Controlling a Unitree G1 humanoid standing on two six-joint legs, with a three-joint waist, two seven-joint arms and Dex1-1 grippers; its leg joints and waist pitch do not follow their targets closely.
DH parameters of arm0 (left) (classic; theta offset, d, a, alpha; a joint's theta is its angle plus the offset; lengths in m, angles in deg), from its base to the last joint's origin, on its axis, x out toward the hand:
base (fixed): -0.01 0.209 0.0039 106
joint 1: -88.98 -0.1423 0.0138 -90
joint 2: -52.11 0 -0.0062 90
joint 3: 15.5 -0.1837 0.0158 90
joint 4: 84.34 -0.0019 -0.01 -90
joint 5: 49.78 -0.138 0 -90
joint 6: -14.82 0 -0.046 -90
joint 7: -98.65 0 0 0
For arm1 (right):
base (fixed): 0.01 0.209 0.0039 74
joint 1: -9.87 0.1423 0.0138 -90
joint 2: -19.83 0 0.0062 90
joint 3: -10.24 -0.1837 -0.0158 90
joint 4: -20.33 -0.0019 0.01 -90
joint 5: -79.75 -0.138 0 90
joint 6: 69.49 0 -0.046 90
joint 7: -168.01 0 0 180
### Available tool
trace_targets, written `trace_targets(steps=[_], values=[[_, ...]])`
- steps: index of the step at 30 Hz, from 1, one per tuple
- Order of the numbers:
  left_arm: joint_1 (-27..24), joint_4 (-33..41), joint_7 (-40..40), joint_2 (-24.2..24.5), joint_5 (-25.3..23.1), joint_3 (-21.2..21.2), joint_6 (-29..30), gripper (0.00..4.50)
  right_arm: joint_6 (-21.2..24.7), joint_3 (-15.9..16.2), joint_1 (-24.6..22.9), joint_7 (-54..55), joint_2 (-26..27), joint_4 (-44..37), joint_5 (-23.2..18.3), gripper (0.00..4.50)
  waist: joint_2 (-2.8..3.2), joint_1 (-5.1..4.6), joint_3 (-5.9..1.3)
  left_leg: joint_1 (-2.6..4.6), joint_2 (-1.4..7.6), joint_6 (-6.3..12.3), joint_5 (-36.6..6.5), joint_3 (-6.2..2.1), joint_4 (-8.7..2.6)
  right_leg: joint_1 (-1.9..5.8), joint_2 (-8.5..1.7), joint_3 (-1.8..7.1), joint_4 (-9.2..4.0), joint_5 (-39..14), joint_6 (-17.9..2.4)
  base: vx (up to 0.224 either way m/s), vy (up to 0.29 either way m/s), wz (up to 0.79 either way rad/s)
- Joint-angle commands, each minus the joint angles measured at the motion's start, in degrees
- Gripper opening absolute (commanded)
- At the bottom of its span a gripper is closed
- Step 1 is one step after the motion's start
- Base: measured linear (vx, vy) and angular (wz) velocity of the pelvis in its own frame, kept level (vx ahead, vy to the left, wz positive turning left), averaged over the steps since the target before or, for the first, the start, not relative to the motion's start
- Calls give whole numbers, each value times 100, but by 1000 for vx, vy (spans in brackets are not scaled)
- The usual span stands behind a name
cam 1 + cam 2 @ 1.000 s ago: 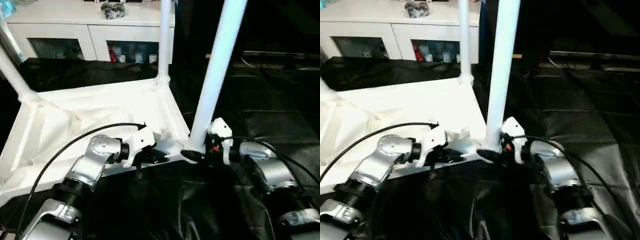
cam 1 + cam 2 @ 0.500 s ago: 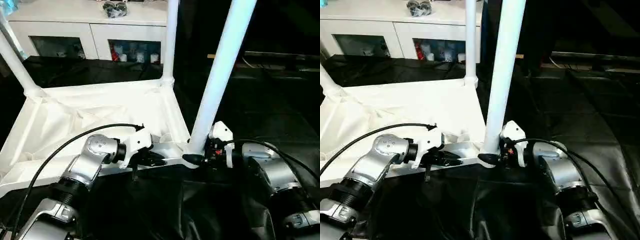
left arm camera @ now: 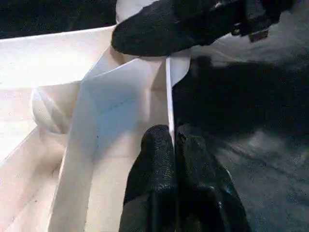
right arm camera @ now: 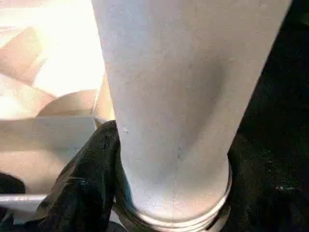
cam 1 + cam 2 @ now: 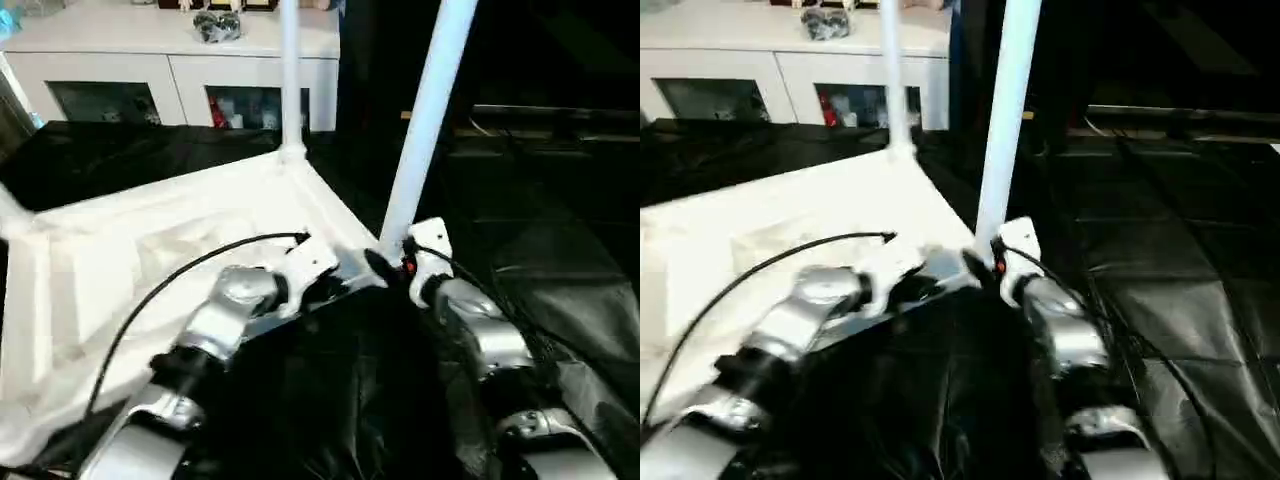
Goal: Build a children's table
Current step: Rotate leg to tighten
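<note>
The upturned tabletop (image 5: 150,260) lay on black sheeting. The left tool (image 3: 171,145) pinched its near rim beside the corner socket; the right tool (image 4: 169,193) clasped the leg (image 5: 425,110) at that socket. Steadying the rim while turning the leg to screw it in seemed best.

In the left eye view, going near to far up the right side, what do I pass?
Silver right forearm → right gripper at the base of the near white tapered tube leg → black cloth-covered surface behind.
</note>
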Motion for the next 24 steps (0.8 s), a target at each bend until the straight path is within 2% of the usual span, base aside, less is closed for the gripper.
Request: trace_targets(steps=[1, 2, 3, 6, 8, 11, 13, 15, 17, 18, 21, 23, 24], values=[[125, 87, 93, -494, 188, -211, -110, 0, 112, 508, -38, -494, 547, 17, -60, 323, -37, 4, -310, 180, 354, -50, -1433, -234, -484, 104, -398, 183, -488, -725, -1225, 0, 0, 0], [103, 118, 11, -473, 213, -217, -143, 0, 122, 507, -57, -601, 518, -42, -101, 337, -34, 6, -311, 182, 354, -28, -1413, -234, -484, 106, -395, 182, -487, -686, -1228, 0, 0, 0], [73, 157, -71, -435, 229, -215, -165, 0, 127, 525, -72, -702, 456, -93, -121, 339, -1, 12, -316, 182, 354, -2, -1365, -234, -483, 109, -392, 178, -478, -597, -1242, 0, 0, 0], [-13, 238, -379, -241, 323, -192, -441, 0, 112, 612, -112, -1058, 85, -252, -62, 372, -2, 6, -330, 179, 354, 58, -1305, -231, -472, 134, -385, 167, -467, -414, -1278, 0, 0, 0], [-34, 260, -448, -146, 356, -162, -554, 0, 143, 633, -118, -1258, -96, -319, -44, 372, -11, 10, -344, 159, 353, 181, -1093, -223, -445, 159, -387, 164, -437, -53, -1349, 0, 0, 0], [-147, 445, -865, 89, 517, -112, -595, 0, 91, 689, -151, -2013, -579, -443, -147, 372, -47, 32, -355, 147, 355, 382, -877, -204, -407, 180, -392, 152, -411, 215, -1447, 0, 0, 0], [-220, 535, -1118, 274, 576, -107, -664, 0, 55, 763, -176, -2469, -818, -466, -166, 372, -40, 51, -351, 134, 361, 446, -832, -207, -400, 184, -402, 146, -404, 203, -1475, 0, 0, 0], [-268, 595, -1298, 372, 618, -98, -683, 0, 39, 810, -200, -2726, -951, -500, -164, 372, -17, 83, -347, 158, 386, 465, -835, -193, -401, 151, -382, 134, -403, 70, -1490, 0, 0, 0], [-325, 671, -1522, 479, 676, -87, -684, 0, 59, 857, -245, -3071, -1108, -588, -205, 372, -32, 95, -336, 156, 389, 430, -914, -191, -413, 149, -374, 128, -405, -58, -1495, 0, 0, 0], [-368, 743, -1765, 584, 764, -83, -685, 0, 101, 876, -284, -3411, -1254, -693, -276, 372, -60, 95, -336, 157, 402, 413, -937, -192, -421, 147, -383, 130, -403, -101, -1491, 0, 0, 0], [-386, 791, -1980, 709, 838, -85, -672, 0, 142, 902, -320, -3690, -1377, -799, -342, 372, -53, 108, -338, 160, 397, 418, -927, -190, -417, 144, -381, 127, -389, -134, -1508, 0, 0, 0], [-385, 796, -2132, 811, 903, -74, -652, 0, 187, 985, -365, -4012, -1523, -882, -405, 372, -88, 106, -336, 158, 392, 435, -912, -182, -409, 139, -387, 130, -391, -135, -1527, 0, 0, 0], [-382, 785, -2170, 839, 915, -72, -672, 0, 186, 1012, -385, -4101, -1560, -908, -411, 372, -76, 123, -337, 157, 396, 457, -869, -182, -400, 143, -399, 136, -388, -120, -1531, 0, 0, 0]])
